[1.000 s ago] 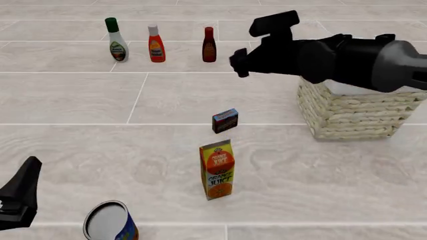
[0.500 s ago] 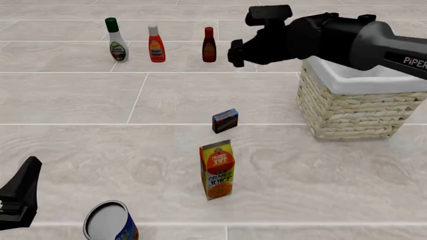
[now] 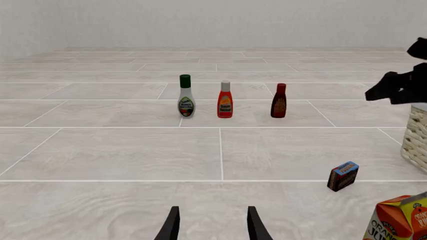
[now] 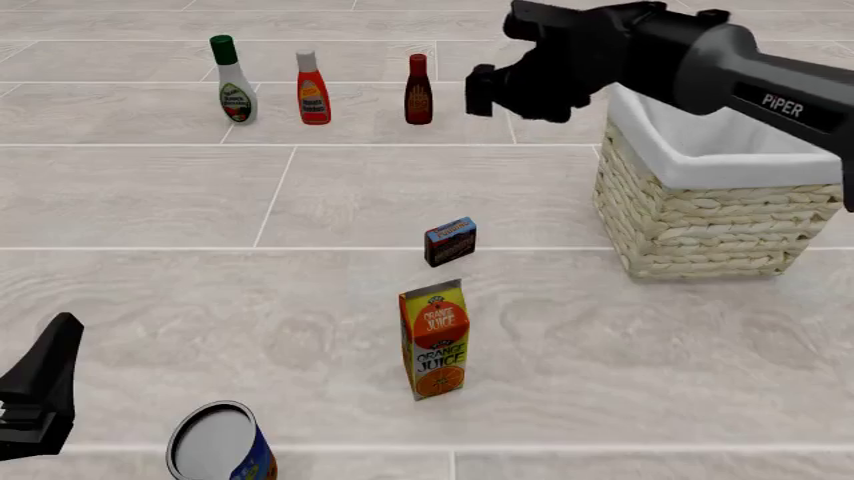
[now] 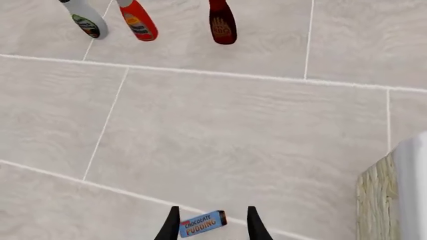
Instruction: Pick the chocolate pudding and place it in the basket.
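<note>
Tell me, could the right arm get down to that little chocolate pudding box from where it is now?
Probably yes. The right gripper is open and high above the chocolate pudding, which stands alone with bare floor around it.

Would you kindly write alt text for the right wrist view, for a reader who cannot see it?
Seen from above, the open right gripper frames the chocolate pudding lying on the tiled floor below. Three bottles stand beyond, and the basket shows at the frame's edge.

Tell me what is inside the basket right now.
The basket shows only its white cloth lining along the near rim. The right arm crosses above its far side, hiding the bottom. The chocolate pudding stands outside, on the floor.
</note>
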